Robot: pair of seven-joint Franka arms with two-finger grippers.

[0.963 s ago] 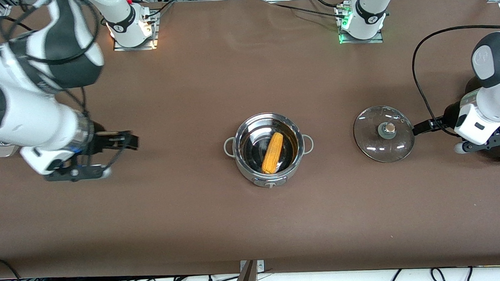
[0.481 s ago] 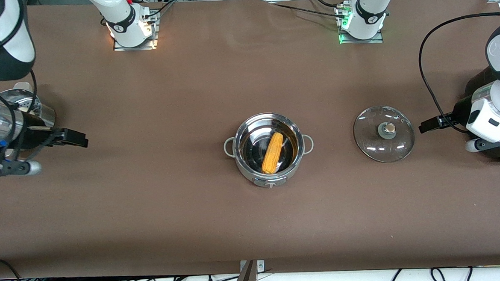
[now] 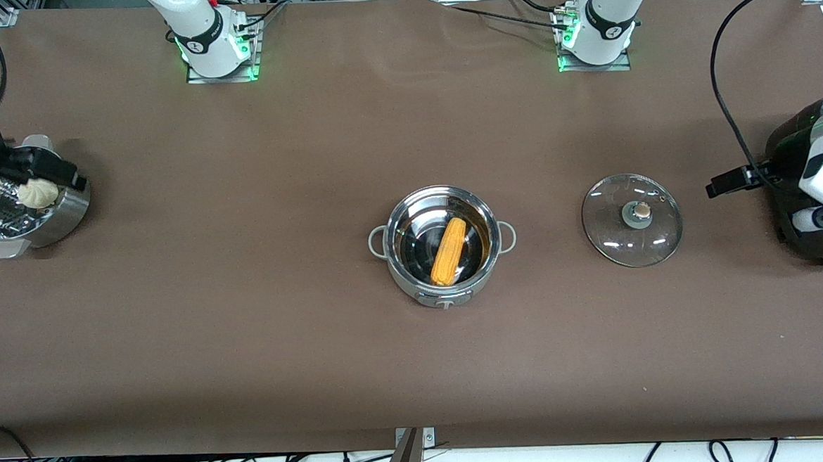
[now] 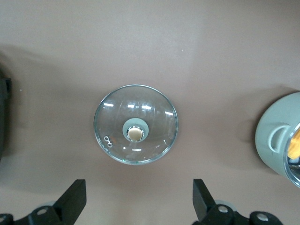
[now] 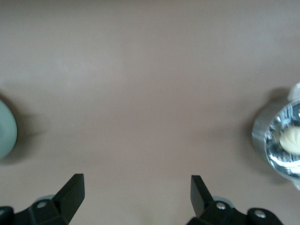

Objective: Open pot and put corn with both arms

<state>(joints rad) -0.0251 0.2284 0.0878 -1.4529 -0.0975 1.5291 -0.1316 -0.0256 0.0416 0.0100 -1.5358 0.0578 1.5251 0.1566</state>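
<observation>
The steel pot [image 3: 414,285] stands open mid-table with the yellow-orange corn [image 3: 448,251] lying inside it. Its glass lid [image 3: 632,219] lies flat on the table beside it, toward the left arm's end. My left gripper [image 3: 727,182] is open and empty, up over the table between the lid and the black cooker. In the left wrist view the gripper [image 4: 139,201] looks down on the lid [image 4: 135,124], with the pot's side [image 4: 274,140] at the edge. My right gripper [image 3: 71,180] is open and empty over the steamer; it also shows in the right wrist view [image 5: 137,197].
A perforated steel steamer [image 3: 65,214] holding a white bun [image 3: 37,193] stands at the right arm's end; both show in the right wrist view, steamer [image 5: 260,136] and bun [image 5: 291,138]. A big black cooker [image 3: 791,142] stands at the left arm's end.
Both arms have drawn away from the pot toward their table ends. The right gripper moved to over the steamer. The left gripper moved off from the lid toward the cooker.
</observation>
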